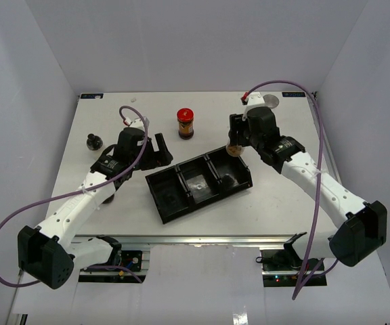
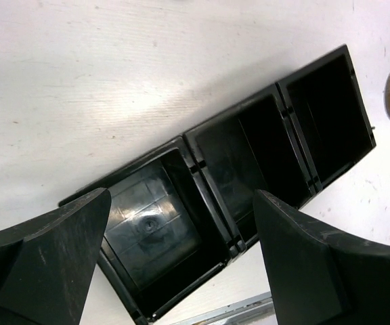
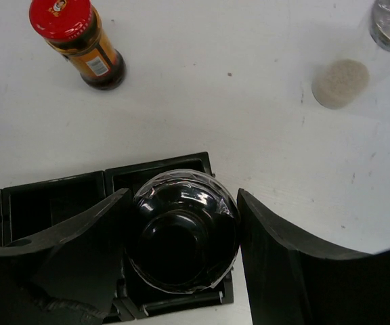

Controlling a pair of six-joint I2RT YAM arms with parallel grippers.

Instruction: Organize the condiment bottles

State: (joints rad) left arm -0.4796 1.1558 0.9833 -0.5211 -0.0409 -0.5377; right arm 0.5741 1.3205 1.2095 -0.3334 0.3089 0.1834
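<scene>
We see the right gripper [image 3: 183, 198] closed on a black-capped shaker [image 3: 181, 233], one finger pressed against each side of the cap. In the right wrist view the cap sits over the end compartment of the black tray [image 1: 208, 204], close to that compartment's far wall and outer corner. From above, the shaker's tan body shows right at the tray's far-right rim. Its base is above the rim.

The tray lies at a slant in the middle of the table [image 1: 269, 203], its right end farther from the arm bases than its left. The left wrist view shows its three compartments in a row, with glossy floors and thin dividers between them.

The left gripper [image 2: 181, 196] is open and holds nothing. Its jaws are spread wide and hover by the tray's far-left rim, facing the left end compartment.

A red-lidded jar [image 1: 185, 124] stands upright beyond the tray, between the two grippers. It is apart from both and from the tray's far rim, with open table on every side. A second shaker [image 1: 94, 141] stands near the table's left edge, just beside the left arm. A silver-lidded jar [image 1: 271, 100] with cream contents sits near the far edge, behind the right gripper and well apart from the tray. Open table runs along the tray's near rim and to its right, under the right arm.
</scene>
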